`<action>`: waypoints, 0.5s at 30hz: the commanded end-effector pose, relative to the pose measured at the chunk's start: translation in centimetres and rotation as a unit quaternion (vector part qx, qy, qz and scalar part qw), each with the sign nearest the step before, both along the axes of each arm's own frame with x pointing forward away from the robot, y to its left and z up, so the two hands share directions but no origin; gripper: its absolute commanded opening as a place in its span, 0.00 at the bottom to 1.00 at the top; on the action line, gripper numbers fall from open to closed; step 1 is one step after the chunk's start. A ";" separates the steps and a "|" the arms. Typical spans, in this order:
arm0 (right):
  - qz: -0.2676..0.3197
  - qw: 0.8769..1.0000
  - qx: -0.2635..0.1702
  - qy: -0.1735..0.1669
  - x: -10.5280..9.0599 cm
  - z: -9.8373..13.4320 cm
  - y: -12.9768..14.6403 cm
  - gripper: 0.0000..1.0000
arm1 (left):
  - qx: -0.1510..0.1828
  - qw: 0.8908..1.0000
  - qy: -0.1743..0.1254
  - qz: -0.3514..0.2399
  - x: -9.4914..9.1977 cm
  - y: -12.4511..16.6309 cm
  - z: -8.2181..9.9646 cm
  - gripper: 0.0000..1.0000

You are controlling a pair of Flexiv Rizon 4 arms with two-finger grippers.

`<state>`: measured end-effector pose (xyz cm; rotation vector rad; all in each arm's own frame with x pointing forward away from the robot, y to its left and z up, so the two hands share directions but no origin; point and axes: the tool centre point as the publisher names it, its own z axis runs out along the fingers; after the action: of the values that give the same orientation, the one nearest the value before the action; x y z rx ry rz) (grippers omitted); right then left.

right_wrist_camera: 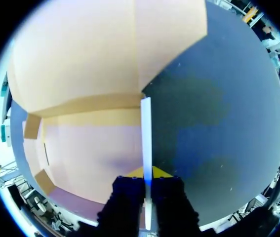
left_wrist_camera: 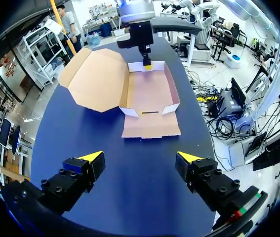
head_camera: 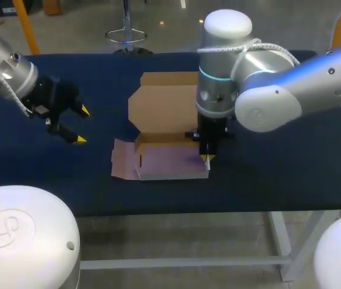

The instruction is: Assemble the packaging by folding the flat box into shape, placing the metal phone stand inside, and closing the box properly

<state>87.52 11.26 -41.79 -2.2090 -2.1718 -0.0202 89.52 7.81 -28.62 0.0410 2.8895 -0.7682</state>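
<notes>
A cardboard box (head_camera: 169, 161) lies half-formed at the table's middle, its lid (head_camera: 164, 105) raised open behind it. One side flap (head_camera: 122, 160) lies flat on the cloth at the box's left. My right gripper (head_camera: 207, 158) points straight down, shut on the box's right side wall (right_wrist_camera: 146, 128), which stands upright between its fingertips. In the right wrist view the box floor (right_wrist_camera: 95, 153) spreads to one side of that wall. My left gripper (head_camera: 81, 124) hovers open at the left, apart from the box (left_wrist_camera: 147, 91), nothing between its fingers. No phone stand shows.
The dark blue tablecloth (head_camera: 278, 162) is bare to the right of the box and in front of it. The table's front edge runs close below the box in the head view.
</notes>
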 end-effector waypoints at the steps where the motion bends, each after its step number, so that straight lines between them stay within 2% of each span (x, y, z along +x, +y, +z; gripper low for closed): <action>1: -0.001 1.000 0.001 -0.004 -0.3 -0.2 0.0 0.11 | 0.002 1.000 0.001 0.000 0.0 0.0 0.1 1.00; 5: -0.001 1.000 0.000 -0.002 -0.2 -0.3 0.1 0.14 | 0.002 1.000 0.001 0.000 0.0 0.0 0.1 1.00; 8: -0.001 1.000 -0.001 -0.002 -0.2 -0.4 0.1 0.12 | 0.002 1.000 0.001 0.000 0.0 0.0 0.1 1.00; 13: -0.002 1.000 -0.003 -0.005 -0.1 -0.3 0.2 0.00 | 0.002 1.000 0.001 0.000 0.0 0.0 0.1 1.00; 15: -0.003 1.000 -0.003 -0.005 -0.1 -0.3 0.2 0.00 | 0.002 1.000 0.001 0.000 0.0 0.0 0.1 1.00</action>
<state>87.41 11.25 -42.18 -2.2187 -2.1729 -0.0333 89.52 7.82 -28.62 0.0410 2.8895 -0.7682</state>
